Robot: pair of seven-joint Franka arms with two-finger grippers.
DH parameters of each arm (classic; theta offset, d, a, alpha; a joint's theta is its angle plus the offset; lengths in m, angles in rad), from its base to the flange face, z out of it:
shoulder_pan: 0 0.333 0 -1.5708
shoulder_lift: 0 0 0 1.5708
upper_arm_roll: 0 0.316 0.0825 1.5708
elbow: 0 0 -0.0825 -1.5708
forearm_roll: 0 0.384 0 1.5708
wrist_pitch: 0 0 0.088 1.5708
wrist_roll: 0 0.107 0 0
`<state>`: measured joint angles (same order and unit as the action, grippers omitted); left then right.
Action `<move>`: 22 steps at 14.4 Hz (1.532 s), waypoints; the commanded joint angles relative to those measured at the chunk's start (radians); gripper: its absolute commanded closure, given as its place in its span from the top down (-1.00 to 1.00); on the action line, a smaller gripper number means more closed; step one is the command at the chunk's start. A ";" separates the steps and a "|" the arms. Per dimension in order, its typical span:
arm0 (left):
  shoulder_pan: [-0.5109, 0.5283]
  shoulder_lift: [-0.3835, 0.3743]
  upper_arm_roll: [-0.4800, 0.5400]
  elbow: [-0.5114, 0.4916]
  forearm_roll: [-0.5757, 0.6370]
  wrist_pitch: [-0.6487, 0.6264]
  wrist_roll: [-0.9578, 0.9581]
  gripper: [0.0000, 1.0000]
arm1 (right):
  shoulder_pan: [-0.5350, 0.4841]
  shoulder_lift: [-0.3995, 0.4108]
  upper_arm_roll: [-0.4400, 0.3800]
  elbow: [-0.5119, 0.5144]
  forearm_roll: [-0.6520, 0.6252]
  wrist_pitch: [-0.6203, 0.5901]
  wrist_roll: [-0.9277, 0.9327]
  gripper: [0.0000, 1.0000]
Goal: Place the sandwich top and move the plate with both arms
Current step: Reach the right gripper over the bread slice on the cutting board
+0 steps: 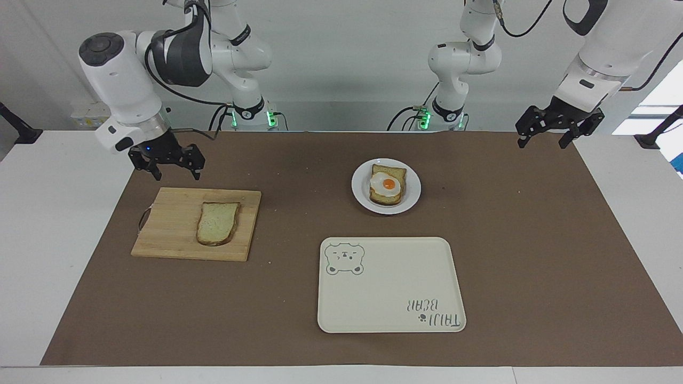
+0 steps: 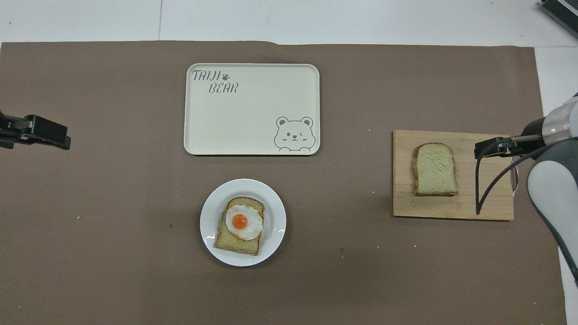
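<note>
Nothing of the job looks done yet, as far as I can tell. The cream tray lies bare on the brown mat, farther from the robots than the plate, and I take it as the place the plate is meant to go.

The wooden cutting board sits toward the right arm's end of the table, and the sandwich top lies flat on it, untouched. The plate stands near the middle of the table, nearer to the robots than the tray, with the egg-topped bread on it and no slice over the egg.

The right gripper hangs over the board's handle end, its claw spread open and empty, short of the slice. The left gripper waits over the middle of the mat's side at its own end, claw open too, holding nothing.

So all is left: picking up the slice, laying it on the egg, then both arms carrying the plate.
</note>
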<state>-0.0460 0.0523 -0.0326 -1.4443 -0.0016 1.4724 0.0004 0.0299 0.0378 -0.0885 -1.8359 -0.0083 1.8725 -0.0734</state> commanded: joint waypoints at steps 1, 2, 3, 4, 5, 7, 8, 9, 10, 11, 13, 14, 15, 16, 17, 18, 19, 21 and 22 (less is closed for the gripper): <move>-0.002 -0.026 0.000 -0.027 0.020 -0.007 0.000 1.00 | -0.036 0.062 0.006 -0.016 0.057 0.078 -0.084 1.00; -0.002 -0.026 0.000 -0.025 0.020 -0.007 0.000 1.00 | -0.036 0.077 0.006 -0.025 0.067 0.117 -0.095 1.00; -0.002 -0.026 0.000 -0.025 0.020 -0.007 0.000 1.00 | -0.035 0.083 0.006 -0.039 0.067 0.149 -0.095 1.00; -0.002 -0.026 0.002 -0.025 0.020 -0.007 0.000 1.00 | -0.034 0.086 0.006 -0.054 0.068 0.166 -0.095 1.00; -0.002 -0.026 0.002 -0.027 0.020 -0.007 0.000 1.00 | -0.038 0.097 0.006 -0.069 0.071 0.172 -0.098 1.00; -0.002 -0.026 0.002 -0.025 0.020 -0.007 0.000 1.00 | -0.048 0.114 0.006 -0.101 0.123 0.210 -0.112 1.00; -0.002 -0.026 0.000 -0.027 0.020 -0.007 -0.002 1.00 | -0.056 0.114 0.006 -0.129 0.136 0.241 -0.124 1.00; -0.002 -0.026 0.000 -0.025 0.020 -0.007 0.000 1.00 | -0.056 0.120 0.006 -0.146 0.137 0.272 -0.127 1.00; -0.002 -0.026 0.002 -0.025 0.020 -0.007 0.000 1.00 | -0.057 0.137 0.006 -0.155 0.139 0.290 -0.129 1.00; -0.002 -0.026 0.002 -0.025 0.020 -0.007 0.000 1.00 | -0.058 0.151 0.006 -0.164 0.140 0.307 -0.135 1.00; -0.002 -0.026 0.000 -0.025 0.020 -0.007 0.000 1.00 | -0.058 0.151 0.006 -0.195 0.146 0.326 -0.181 1.00; -0.002 -0.026 0.002 -0.025 0.020 -0.007 0.000 1.00 | -0.059 0.155 0.006 -0.206 0.181 0.333 -0.187 1.00; -0.002 -0.026 0.002 -0.025 0.020 -0.007 0.000 1.00 | -0.059 0.165 0.006 -0.220 0.221 0.347 -0.195 1.00; -0.002 -0.026 0.002 -0.025 0.020 -0.007 0.000 1.00 | -0.059 0.169 0.006 -0.242 0.240 0.374 -0.218 1.00; -0.002 -0.026 0.002 -0.025 0.022 -0.007 0.000 1.00 | -0.061 0.172 0.006 -0.255 0.240 0.402 -0.250 1.00; -0.002 -0.026 0.000 -0.025 0.020 -0.007 0.000 1.00 | -0.068 0.178 0.006 -0.263 0.240 0.418 -0.279 1.00; -0.002 -0.026 0.000 -0.025 0.020 -0.007 0.000 1.00 | -0.071 0.180 0.006 -0.264 0.241 0.419 -0.295 1.00; -0.002 -0.026 0.000 -0.025 0.020 -0.007 0.000 1.00 | -0.073 0.186 0.006 -0.266 0.241 0.425 -0.298 1.00; -0.002 -0.026 0.000 -0.025 0.020 -0.007 0.000 1.00 | -0.080 0.192 0.006 -0.267 0.241 0.427 -0.299 1.00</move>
<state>-0.0460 0.0523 -0.0326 -1.4443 -0.0016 1.4724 0.0004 -0.0290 0.2272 -0.0895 -2.0888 0.1991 2.2781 -0.3271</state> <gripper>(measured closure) 0.000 0.000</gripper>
